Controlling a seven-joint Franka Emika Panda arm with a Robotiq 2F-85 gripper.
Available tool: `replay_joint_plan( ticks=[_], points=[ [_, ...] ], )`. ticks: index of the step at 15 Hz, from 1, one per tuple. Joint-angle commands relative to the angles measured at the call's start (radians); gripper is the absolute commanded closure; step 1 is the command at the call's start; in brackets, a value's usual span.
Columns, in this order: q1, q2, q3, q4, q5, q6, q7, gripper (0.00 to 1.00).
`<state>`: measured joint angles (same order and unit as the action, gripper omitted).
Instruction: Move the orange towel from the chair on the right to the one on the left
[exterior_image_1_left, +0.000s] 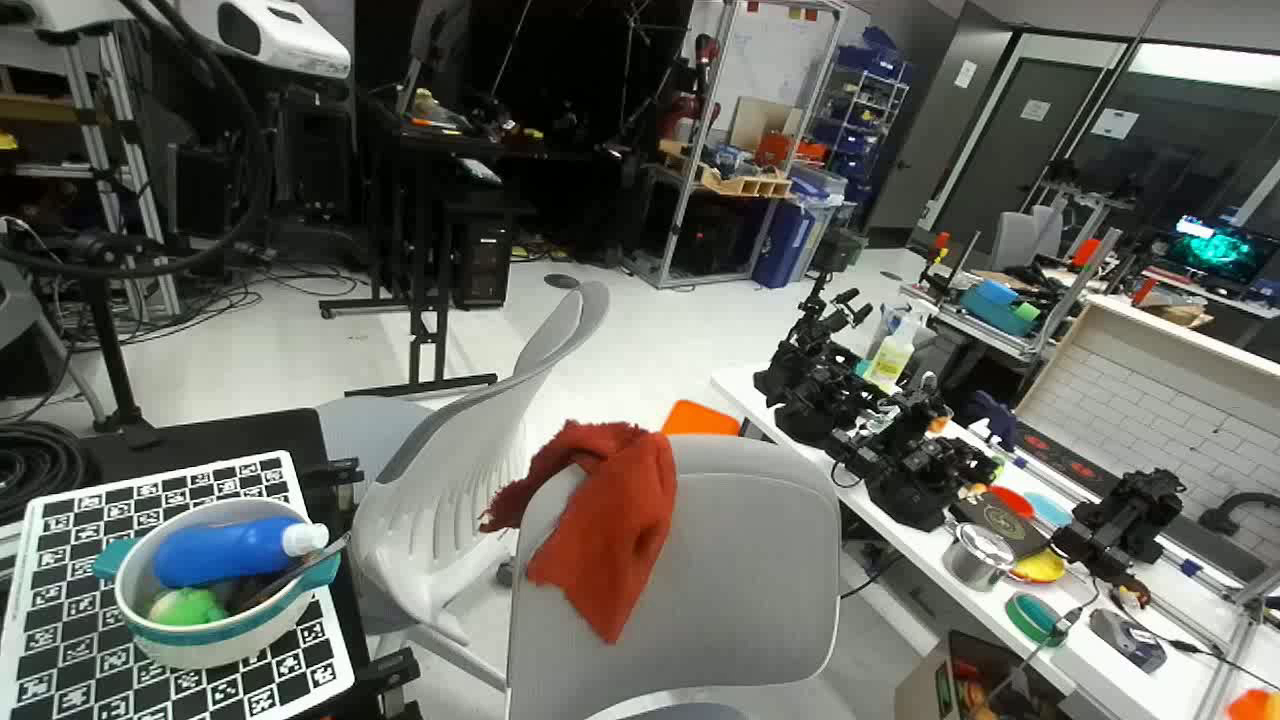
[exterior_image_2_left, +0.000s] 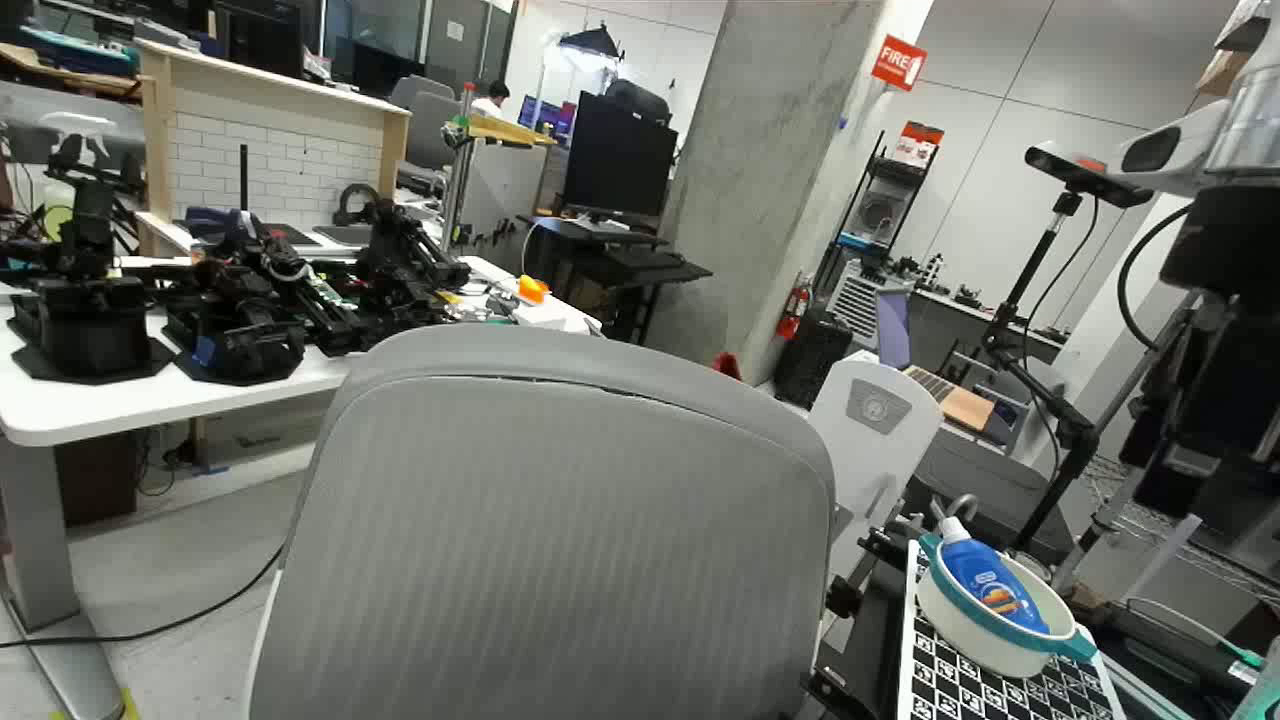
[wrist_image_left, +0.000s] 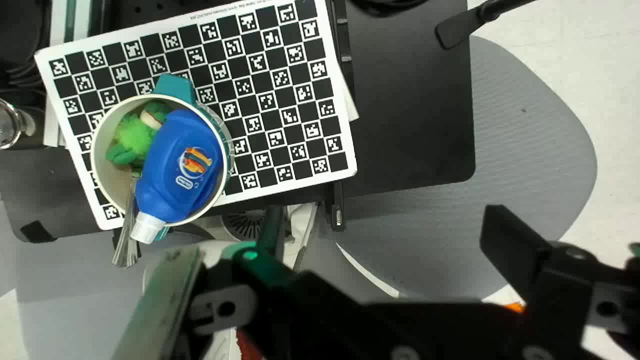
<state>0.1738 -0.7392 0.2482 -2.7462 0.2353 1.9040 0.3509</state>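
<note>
Pointing downward, the claw (wrist_image_left: 385, 230) stood with its fingers (wrist_image_left: 515, 245) spread wide.
The orange towel (exterior_image_1_left: 625, 510) was well apart, draped over the back of a grey chair (exterior_image_1_left: 750, 580); in the wrist view, a red piece of it showed behind the claw's body.

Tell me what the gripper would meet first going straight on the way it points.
Probably the black tabletop, near its edge: the open gripper points down toward it in the wrist view. Depth is unclear, so the gray chair past that edge might come first.
</note>
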Motion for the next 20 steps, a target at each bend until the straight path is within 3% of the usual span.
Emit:
replay_joint_plan(
  ticks=[1, 11, 15, 20],
  points=[
    [-0.003, -0.001, 0.002, 0.002, 0.001, -0.002, -0.002, 0.0],
    [-0.003, -0.001, 0.002, 0.003, 0.001, -0.002, -0.002, 0.0],
    [-0.109, 0.13, -0.074, 0.104, -0.112, 0.037, -0.092, 0.0],
    [-0.215, 0.355, -0.185, 0.287, -0.271, 0.174, -0.244, 0.0]
  ],
)
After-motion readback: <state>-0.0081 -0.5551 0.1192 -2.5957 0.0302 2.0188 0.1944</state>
